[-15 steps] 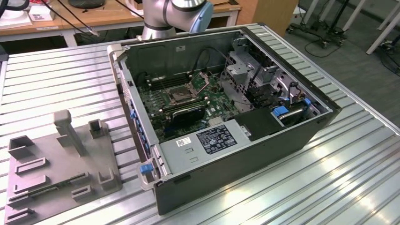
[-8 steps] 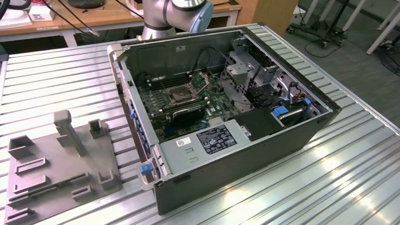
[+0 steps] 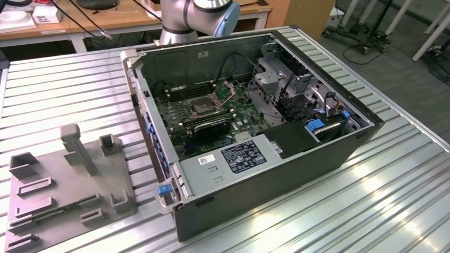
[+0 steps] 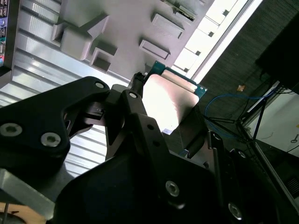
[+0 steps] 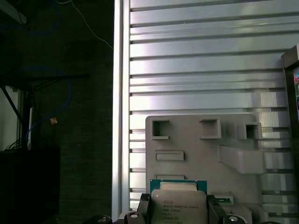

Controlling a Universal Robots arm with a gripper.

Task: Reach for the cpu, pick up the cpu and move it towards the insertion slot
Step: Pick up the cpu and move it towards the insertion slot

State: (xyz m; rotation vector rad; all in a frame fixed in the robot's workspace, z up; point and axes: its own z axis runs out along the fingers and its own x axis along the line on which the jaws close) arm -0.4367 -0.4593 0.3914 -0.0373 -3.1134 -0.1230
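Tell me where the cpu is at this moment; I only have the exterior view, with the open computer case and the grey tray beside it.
Observer: In the first wrist view the gripper is shut on the cpu, pinching two opposite edges.
Operator: Is it off the tray?
Observer: It looks so. In the second wrist view the grey tray lies well behind the cpu, apart from it.
Operator: What is behind it?
Observer: In the first wrist view, the grey tray and the ribbed metal table.
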